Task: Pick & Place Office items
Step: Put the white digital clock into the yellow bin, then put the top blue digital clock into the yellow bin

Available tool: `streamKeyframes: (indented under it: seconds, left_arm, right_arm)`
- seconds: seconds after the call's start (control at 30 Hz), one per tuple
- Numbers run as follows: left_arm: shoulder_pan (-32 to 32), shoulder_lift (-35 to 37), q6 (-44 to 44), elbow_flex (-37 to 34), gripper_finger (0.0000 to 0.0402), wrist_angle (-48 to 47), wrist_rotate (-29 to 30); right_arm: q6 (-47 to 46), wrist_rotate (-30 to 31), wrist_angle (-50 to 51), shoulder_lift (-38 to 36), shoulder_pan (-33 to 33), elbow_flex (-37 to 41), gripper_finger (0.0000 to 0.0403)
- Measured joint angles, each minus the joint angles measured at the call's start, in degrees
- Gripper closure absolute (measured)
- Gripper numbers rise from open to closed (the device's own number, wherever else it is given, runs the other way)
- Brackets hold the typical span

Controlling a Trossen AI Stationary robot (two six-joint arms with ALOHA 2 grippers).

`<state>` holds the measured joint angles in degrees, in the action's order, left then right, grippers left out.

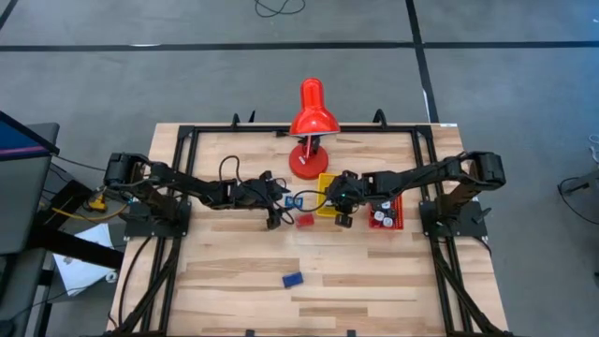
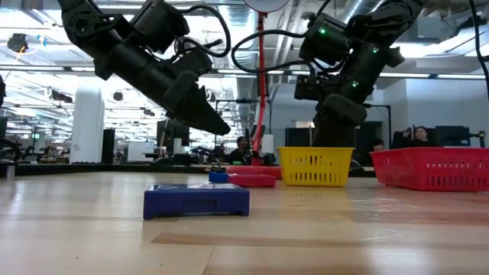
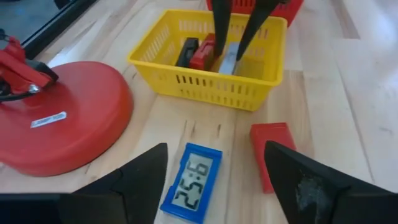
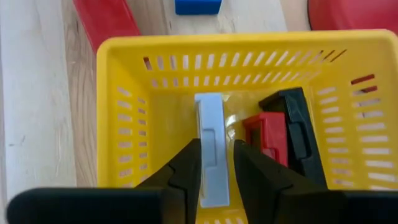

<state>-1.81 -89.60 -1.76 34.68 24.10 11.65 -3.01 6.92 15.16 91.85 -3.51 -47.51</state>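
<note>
Where the yellow tray (image 4: pixel 124 124) stands beside the lamp base (image 3: pixel 62 118), it holds a grey block (image 4: pixel 210 143), a red block (image 4: pixel 264 140) and a black block (image 4: pixel 295 134). The right claw (image 4: pixel 216 171) reaches into it, fingers narrowly parted astride the grey block. The left claw (image 3: pixel 214 180) hangs open above the blue clock (image 3: pixel 193 190) and red block (image 3: pixel 273 152) on the surface (image 3: pixel 323 99).

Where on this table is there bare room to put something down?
Free: the wide near half of the table, around the lone blue block. Crowded: the middle, by the lamp, yellow tray, red tray and both grippers.
</note>
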Motion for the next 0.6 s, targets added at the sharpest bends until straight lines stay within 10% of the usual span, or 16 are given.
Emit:
streamKeyframes:
  seconds: [0.6]
  left_arm:
    - [-4.3, -2.2, 1.9, 0.0, 0.0038, -2.0, -6.2]
  right_arm:
    - [-1.4, 0.4, 2.6, -12.8, 0.2, 0.0, 0.0315]
